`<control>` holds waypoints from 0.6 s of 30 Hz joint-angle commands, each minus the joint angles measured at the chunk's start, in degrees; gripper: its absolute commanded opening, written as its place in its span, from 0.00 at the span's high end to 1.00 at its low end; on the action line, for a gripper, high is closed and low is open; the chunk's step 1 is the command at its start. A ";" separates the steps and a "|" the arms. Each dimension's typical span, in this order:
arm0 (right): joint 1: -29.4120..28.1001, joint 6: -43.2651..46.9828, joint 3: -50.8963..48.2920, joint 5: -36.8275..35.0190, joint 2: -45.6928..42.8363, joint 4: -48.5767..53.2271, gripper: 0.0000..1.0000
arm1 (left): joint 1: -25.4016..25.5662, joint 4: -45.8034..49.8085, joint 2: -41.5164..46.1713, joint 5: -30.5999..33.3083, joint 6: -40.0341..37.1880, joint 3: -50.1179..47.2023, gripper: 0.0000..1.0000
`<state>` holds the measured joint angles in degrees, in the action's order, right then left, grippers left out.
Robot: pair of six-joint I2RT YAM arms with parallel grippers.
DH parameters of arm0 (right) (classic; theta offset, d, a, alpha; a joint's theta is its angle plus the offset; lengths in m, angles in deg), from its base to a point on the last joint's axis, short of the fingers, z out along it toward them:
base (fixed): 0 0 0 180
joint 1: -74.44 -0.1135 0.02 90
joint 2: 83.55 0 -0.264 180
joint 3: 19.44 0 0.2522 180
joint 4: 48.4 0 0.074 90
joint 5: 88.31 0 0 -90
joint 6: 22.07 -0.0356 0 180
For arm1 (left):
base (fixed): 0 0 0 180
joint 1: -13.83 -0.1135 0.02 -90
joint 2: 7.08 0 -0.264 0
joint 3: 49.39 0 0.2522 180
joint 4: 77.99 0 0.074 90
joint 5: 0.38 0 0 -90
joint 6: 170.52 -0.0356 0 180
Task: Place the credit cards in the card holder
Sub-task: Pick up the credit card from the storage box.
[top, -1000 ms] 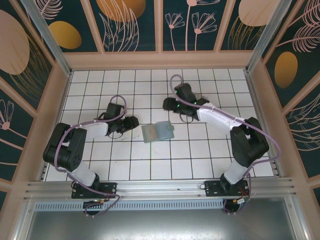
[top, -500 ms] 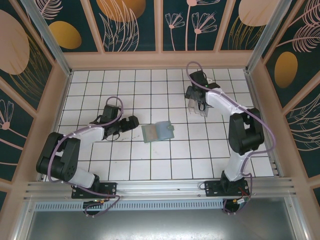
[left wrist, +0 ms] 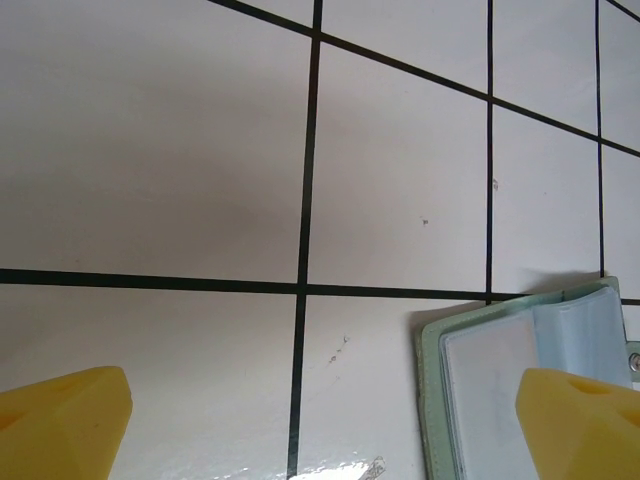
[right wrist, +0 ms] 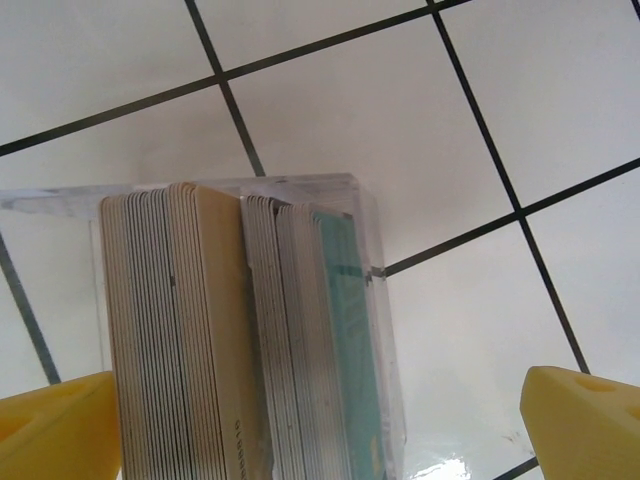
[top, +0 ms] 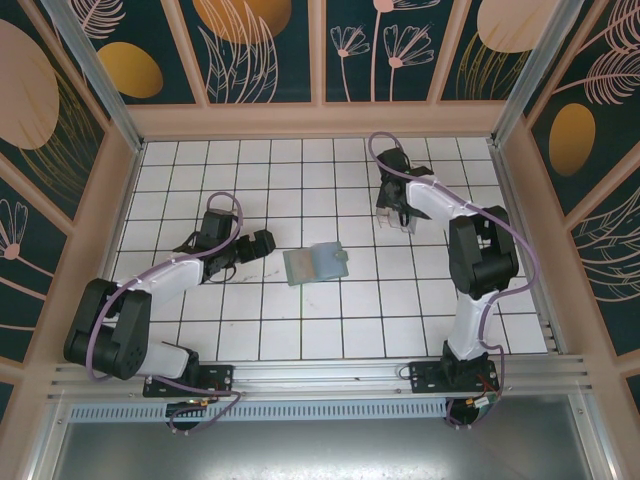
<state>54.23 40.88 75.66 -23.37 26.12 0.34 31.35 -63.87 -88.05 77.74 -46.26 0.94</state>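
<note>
Swung out to 2 o'clock of the flat sage-green card holder pouch (top: pixel 316 264) with the right claw (top: pixel 397 215), now wide open over the small clear plastic stand (right wrist: pixel 300 184) of thin tan and teal credit cards (right wrist: pixel 215 330). Wide open too with the left claw (top: pixel 258 244), at 9 o'clock of the open pouch. No card lifted yet, none seen tucked in: whole job left, by the look of it.

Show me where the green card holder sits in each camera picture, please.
Top external: the card holder lies near the centre of the picture.
Left wrist: the card holder is in the lower right corner, with a clear pocket showing.
Right wrist: this camera faces the clear stand packed with cards.
Shared landmark: the white tiles with black lines.
</note>
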 commanded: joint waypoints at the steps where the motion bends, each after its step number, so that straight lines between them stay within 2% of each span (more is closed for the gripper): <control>1: 0.61 1.42 -0.43 -3.34 -2.34 1.49 0.01 | -0.11 1.38 -0.86 0.37 -0.97 1.46 0.01; 11: 1.48 2.08 -1.33 -2.91 -5.49 1.01 0.05 | -0.08 0.58 -1.92 -0.03 -0.42 1.25 0.01; 15: 1.49 2.24 -2.14 -2.38 -6.52 0.11 0.11 | -0.04 1.07 -2.70 -0.03 -0.69 1.86 0.01; 18: 1.68 2.69 -2.23 -1.37 -6.34 -0.35 0.19 | -0.10 0.64 -2.53 0.01 -0.51 1.66 0.01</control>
<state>55.06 42.89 74.18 -23.98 22.01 -0.07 31.35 -63.60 -90.15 77.72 -46.26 1.45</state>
